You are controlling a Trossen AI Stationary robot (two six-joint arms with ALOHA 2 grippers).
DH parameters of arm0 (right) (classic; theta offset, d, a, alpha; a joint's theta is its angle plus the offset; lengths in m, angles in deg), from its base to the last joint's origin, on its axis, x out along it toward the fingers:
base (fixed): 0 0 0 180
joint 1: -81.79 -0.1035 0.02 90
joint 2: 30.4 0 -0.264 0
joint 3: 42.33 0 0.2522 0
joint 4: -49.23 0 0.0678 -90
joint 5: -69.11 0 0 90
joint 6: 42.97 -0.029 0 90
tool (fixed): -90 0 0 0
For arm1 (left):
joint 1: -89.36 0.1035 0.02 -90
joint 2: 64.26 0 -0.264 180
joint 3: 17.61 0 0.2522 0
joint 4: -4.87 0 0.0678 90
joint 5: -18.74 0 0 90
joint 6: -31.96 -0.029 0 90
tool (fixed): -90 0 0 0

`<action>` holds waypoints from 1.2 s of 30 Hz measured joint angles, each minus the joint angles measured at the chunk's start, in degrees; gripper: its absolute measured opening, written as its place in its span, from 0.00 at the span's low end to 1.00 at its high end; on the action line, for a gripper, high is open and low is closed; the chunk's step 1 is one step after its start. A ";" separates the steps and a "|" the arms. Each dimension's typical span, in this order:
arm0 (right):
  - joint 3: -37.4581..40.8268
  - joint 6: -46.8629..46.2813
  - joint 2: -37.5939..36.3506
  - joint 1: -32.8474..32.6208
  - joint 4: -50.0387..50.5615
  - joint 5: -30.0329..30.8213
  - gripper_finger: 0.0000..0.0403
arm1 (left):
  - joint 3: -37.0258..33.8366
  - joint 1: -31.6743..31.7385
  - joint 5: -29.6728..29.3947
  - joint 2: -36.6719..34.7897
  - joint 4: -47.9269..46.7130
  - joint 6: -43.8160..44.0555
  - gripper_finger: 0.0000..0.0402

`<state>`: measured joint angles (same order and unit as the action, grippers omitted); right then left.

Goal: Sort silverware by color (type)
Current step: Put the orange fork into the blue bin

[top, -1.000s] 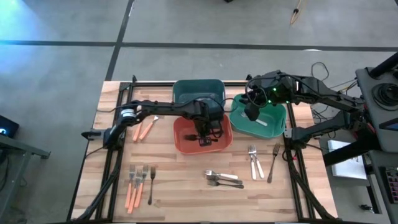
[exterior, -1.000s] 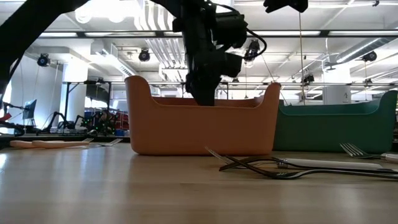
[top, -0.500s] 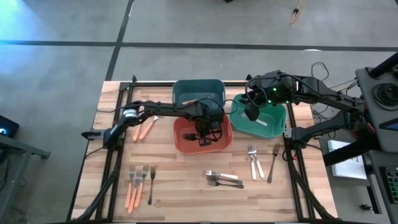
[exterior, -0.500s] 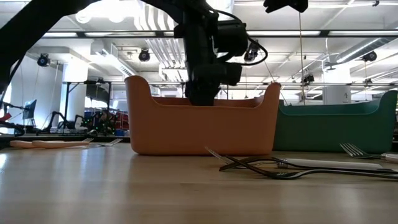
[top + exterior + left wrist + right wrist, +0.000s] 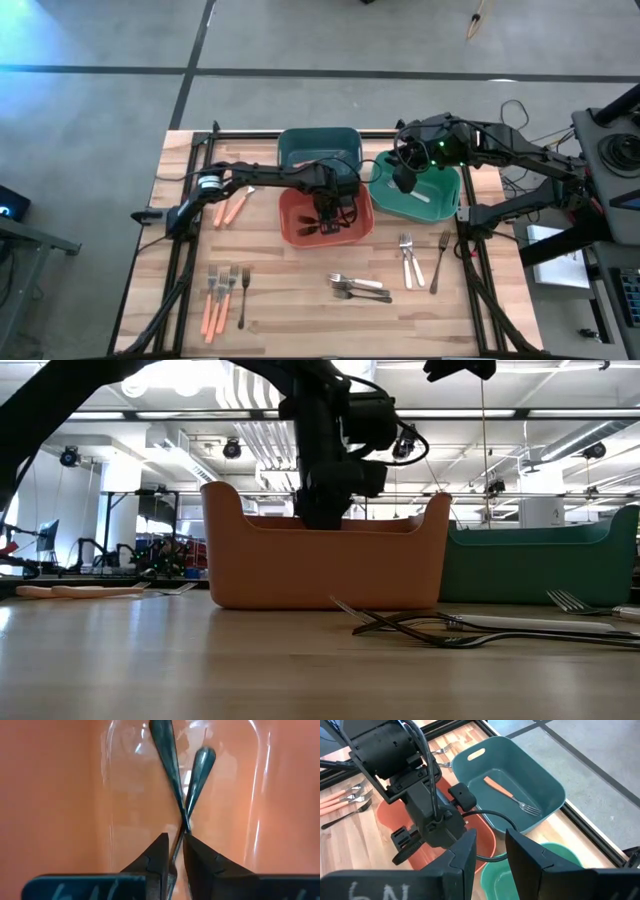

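Two dark utensils [image 5: 176,780] lie crossed on the floor of the orange-red bin [image 5: 295,232], their slim handles forming an X in the left wrist view. The left gripper [image 5: 172,855] is down inside that bin, its fingers [image 5: 156,857] drawn close together around the point where the utensils cross, one handle running down into the narrow gap between them; whether they actually pinch it cannot be told. In the high view the left gripper [image 5: 328,213] sits over the bin's middle with the dark pieces showing just beneath it.

At 12 o'clock from the orange-red bin stands the teal bin [image 5: 291,145], touching it; in the right wrist view an orange-handled fork [image 5: 510,794] lies on its floor. At 3 o'clock is the green bin [image 5: 452,205], holding a pale utensil [image 5: 420,196]. The right gripper [image 5: 403,180] hangs over the green bin's far-left corner, its fingers [image 5: 462,855] slightly apart and holding nothing.

On the wooden table [image 5: 290,310], more silverware lies loose. At 9 o'clock from the orange-red bin are two orange-handled pieces [image 5: 232,207]. At 7 o'clock is a group of orange-handled forks [image 5: 216,297] with one black fork [image 5: 242,296] beside them. At 6 o'clock a small pile of silver and black utensils [image 5: 358,288] lies crossed. At 4 o'clock are silver forks [image 5: 410,259], and one dark fork [image 5: 440,261] lies just beyond them.
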<state>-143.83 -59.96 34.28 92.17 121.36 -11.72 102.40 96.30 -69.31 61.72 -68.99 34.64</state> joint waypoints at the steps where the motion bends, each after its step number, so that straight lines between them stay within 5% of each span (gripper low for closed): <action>1: 0.00 0.01 0.00 -0.01 -0.02 0.01 0.24 | 0.39 0.00 0.00 -0.12 -1.24 0.12 0.10; 9: 0.02 -1.29 0.41 0.00 -0.25 0.05 0.24 | 11.43 0.02 -0.16 -1.04 -10.83 -1.06 0.10; 18: 0.02 -6.17 1.18 -0.39 2.13 -0.11 0.24 | 28.92 0.44 -7.33 -3.13 -16.16 -3.76 0.10; 28: 0.16 -13.88 1.20 -1.68 10.44 -0.20 0.24 | 16.72 4.53 -7.50 -16.95 -15.84 -4.03 0.10; 36: 0.52 -17.70 1.22 -2.64 11.26 -0.18 0.24 | -7.71 7.07 -7.59 -32.16 -8.50 1.86 0.10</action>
<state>-143.31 -77.66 35.51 89.52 132.61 -11.90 94.69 103.37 -76.90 29.56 -77.49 36.50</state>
